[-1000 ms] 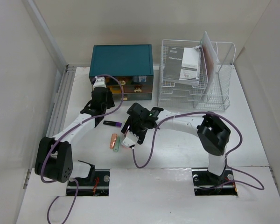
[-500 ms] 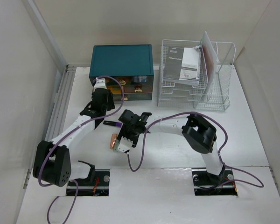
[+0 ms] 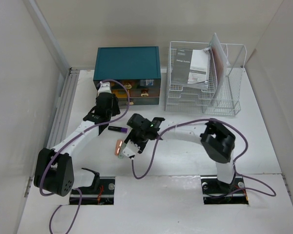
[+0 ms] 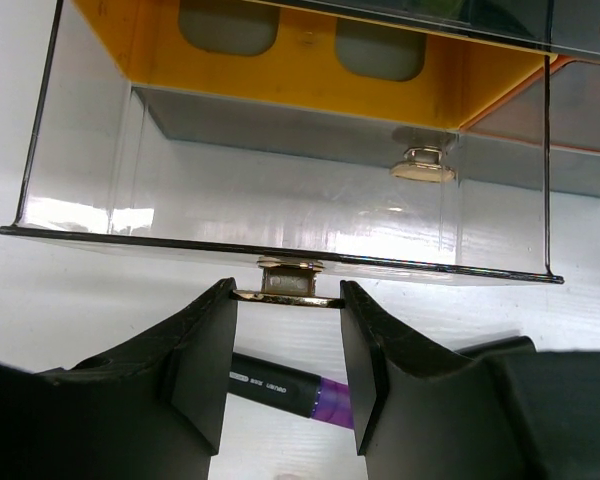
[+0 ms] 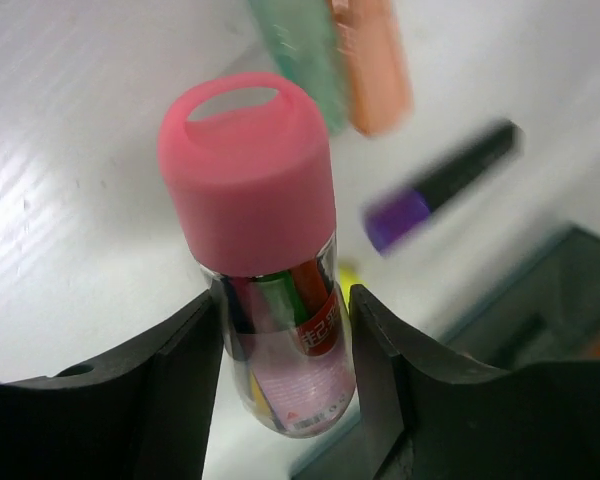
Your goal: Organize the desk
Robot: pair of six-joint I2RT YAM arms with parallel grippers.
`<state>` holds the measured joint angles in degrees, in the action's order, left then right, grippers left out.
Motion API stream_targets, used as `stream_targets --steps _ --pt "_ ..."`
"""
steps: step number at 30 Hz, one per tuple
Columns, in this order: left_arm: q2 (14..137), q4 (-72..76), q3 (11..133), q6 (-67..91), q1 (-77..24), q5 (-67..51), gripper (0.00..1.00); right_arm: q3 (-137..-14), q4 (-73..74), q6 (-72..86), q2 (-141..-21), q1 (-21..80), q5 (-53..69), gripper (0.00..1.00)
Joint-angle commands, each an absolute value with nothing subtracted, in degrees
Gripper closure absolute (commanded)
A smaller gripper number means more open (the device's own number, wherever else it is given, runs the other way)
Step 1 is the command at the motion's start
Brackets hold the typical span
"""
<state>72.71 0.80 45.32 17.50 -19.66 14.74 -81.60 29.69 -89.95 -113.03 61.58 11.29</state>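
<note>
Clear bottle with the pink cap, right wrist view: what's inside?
Inside the clear pink-capped bottle, slim green, red and dark pieces show. Its pink cap hides their tops; its label and the fingers of the right gripper cover the rest.

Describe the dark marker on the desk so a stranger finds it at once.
Find the teal drawer box at the back of the desk. The marker lies in front of its pulled-out clear drawer, near the left gripper holding the drawer knob. It is black with a purple end; the highlighters nearby are orange and green.
</note>
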Motion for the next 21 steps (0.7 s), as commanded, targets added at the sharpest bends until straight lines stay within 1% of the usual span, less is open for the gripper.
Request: stream_targets --steps 1,4,5,7,9,13,21 --pt "71.46 2.72 44.82 20.12 -21.01 8.70 1.00 -81.30 23.82 -80.79 -101.62 62.14 9.06 0.89" --pt "70.85 2.72 44.30 20.13 -21.01 8.17 1.00 -80.07 20.14 -74.37 -96.43 62.14 5.47 0.89" --pt "70.84 2.20 44.30 20.65 -21.01 8.17 1.00 -78.85 16.04 -72.88 -95.20 62.14 4.23 0.89" --pt "70.32 2.20 43.77 20.65 -21.01 8.17 1.00 -78.31 13.02 -68.83 -92.64 62.14 0.81 0.90" --pt "70.31 1.67 43.77 20.65 -21.01 7.65 1.00 -78.31 9.69 -65.32 -92.11 61.61 -0.87 0.90" --pt "69.09 1.14 43.77 21.18 -21.01 7.65 1.00 -79.01 9.14 -63.20 -93.51 60.21 -3.34 0.90" --pt "68.03 0.09 43.24 21.18 -21.01 7.65 1.00 -77.61 8.61 -64.69 -94.75 56.35 -4.39 0.90"
